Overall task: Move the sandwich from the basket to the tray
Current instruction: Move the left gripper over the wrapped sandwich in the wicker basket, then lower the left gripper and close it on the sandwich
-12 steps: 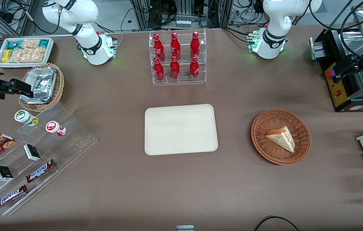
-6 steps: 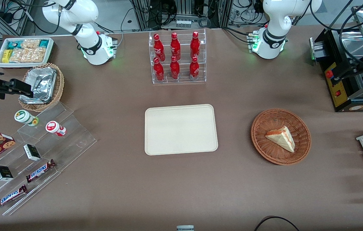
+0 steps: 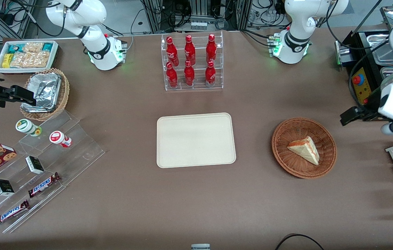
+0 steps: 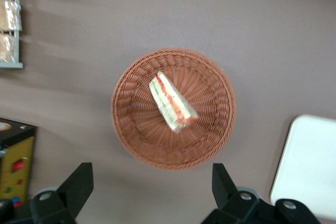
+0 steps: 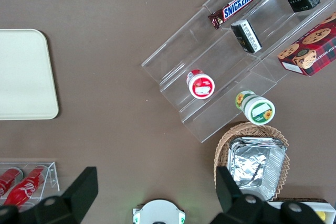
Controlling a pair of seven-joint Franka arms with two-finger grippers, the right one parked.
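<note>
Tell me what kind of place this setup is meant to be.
Probably a lab mock-up of a snack counter: a rack of red soda bottles, stepped acrylic shelves with Snickers bars, and a sandwich in a wicker basket beside a serving tray. The left arm's hand hangs open above the basket.

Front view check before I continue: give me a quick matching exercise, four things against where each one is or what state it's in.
Things:
1. sandwich
2. tray
3. gripper
4. bottles

States:
A. in a clear rack, farther from the front camera than the tray
B. open, raised above the basket
C. lying in the basket
D. bare, mid-table

Pairs: 1-C, 2-D, 3-B, 4-A
</note>
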